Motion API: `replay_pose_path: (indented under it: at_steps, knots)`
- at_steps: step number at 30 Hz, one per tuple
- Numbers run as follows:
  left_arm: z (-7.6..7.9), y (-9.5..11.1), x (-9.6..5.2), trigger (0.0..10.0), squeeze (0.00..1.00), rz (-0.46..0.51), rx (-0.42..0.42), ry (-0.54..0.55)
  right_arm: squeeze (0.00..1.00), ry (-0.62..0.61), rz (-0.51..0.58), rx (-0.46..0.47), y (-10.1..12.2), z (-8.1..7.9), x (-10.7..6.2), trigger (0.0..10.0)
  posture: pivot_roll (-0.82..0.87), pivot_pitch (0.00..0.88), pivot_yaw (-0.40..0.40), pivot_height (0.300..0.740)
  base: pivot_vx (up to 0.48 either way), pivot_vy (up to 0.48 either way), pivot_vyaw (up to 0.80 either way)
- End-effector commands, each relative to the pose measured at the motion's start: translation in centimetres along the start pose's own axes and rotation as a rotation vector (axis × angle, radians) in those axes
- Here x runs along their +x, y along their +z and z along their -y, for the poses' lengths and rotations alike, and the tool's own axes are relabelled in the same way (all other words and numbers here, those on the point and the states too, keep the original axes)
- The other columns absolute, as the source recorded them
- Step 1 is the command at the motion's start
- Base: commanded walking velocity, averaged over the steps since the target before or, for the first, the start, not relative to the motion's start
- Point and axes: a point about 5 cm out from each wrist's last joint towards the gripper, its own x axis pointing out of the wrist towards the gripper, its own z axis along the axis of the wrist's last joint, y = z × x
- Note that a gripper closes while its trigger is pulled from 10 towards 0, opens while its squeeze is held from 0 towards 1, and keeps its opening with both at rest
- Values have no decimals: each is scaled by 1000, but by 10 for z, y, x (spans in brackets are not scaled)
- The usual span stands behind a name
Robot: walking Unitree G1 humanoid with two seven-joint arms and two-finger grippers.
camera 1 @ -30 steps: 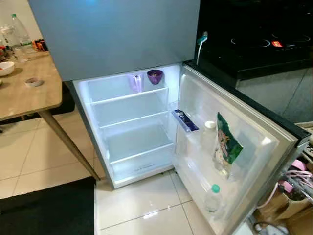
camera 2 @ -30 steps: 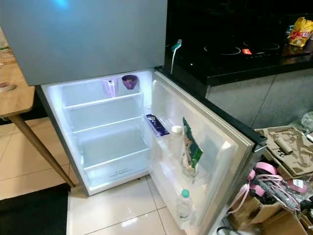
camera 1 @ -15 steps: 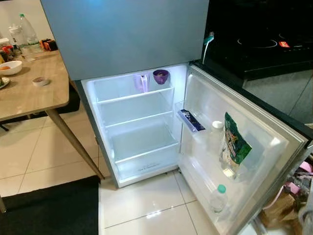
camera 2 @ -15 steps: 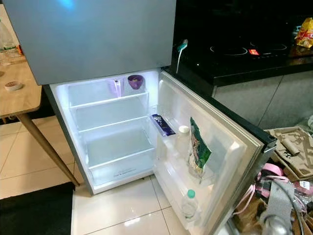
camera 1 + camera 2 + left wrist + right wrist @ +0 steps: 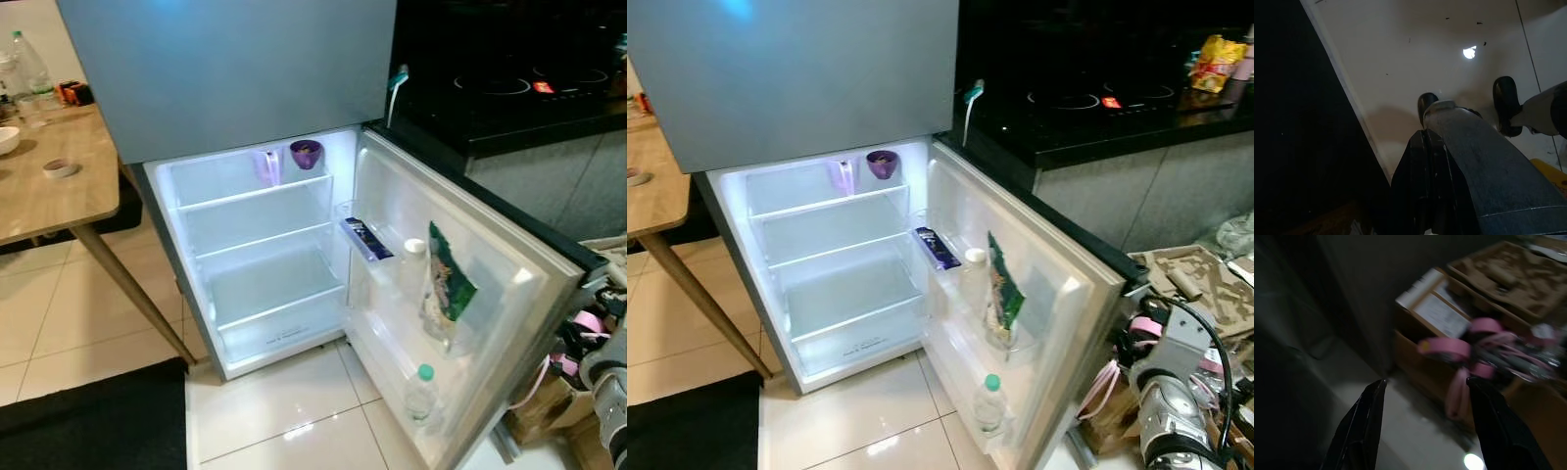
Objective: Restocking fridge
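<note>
The fridge point(image 5: 260, 201) stands open and lit, its door point(image 5: 490, 259) swung out to the right. On the top shelf sit a purple bowl point(image 5: 306, 153) and a pale lilac cup point(image 5: 267, 166); the lower shelves are bare. The door racks hold a blue packet point(image 5: 365, 238), a white-capped bottle point(image 5: 413, 259), a green bag point(image 5: 443, 286) and, at the bottom, a green-capped water bottle point(image 5: 421, 392). My right arm point(image 5: 1171, 421) is low beside the door's outer edge. Its gripper point(image 5: 1426, 380) is open and holds nothing. My left gripper point(image 5: 1425, 134) hangs shut over the floor tiles.
A wooden table point(image 5: 49, 186) with bowls and bottles stands left of the fridge. A black mat point(image 5: 88, 421) lies on the floor in front. Right of the door are cardboard boxes with pink tape rolls point(image 5: 1161, 338). A dark counter with a hob point(image 5: 509, 98) lies behind.
The head view swung left and then back right. My right arm has risen further into view at the lower right. Nothing in the fridge has moved.
</note>
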Motion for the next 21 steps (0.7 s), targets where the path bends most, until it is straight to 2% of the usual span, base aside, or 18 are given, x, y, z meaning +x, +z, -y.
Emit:
replay_pose_path:
  at_steps: [1,2,8,11,13,15,21]
  knots:
    - [0,-5,-1,10000,0,-15,-12,0,0,95,47,31,9,-15,4,10000,-105,0,15,740,0,0,0]
    - [0,-5,-1,10000,0,-15,-12,0,0,95,47,31,9,-15,4,10000,-105,0,15,740,0,0,0]
    - [-1,-5,-1,10000,0,-13,-11,-1,0,351,34,30,7,-39,4,10000,-103,0,16,740,0,0,0]
    - [-1,-5,-1,10000,0,-13,-10,-1,0,414,14,10,3,-45,3,10000,-105,0,17,740,0,0,0]
    - [-2,-4,-1,10000,0,-14,-7,0,0,587,-62,-73,-14,-65,-3,10000,-107,0,19,740,0,0,0]
    - [-2,-4,-1,10000,0,-14,-5,-1,0,696,-112,-119,-27,-80,-9,10000,-108,0,20,740,0,0,0]
    - [-2,-3,-1,10000,0,-11,-3,-3,0,804,-161,-121,-43,-100,-16,10000,-107,0,21,740,0,0,0]
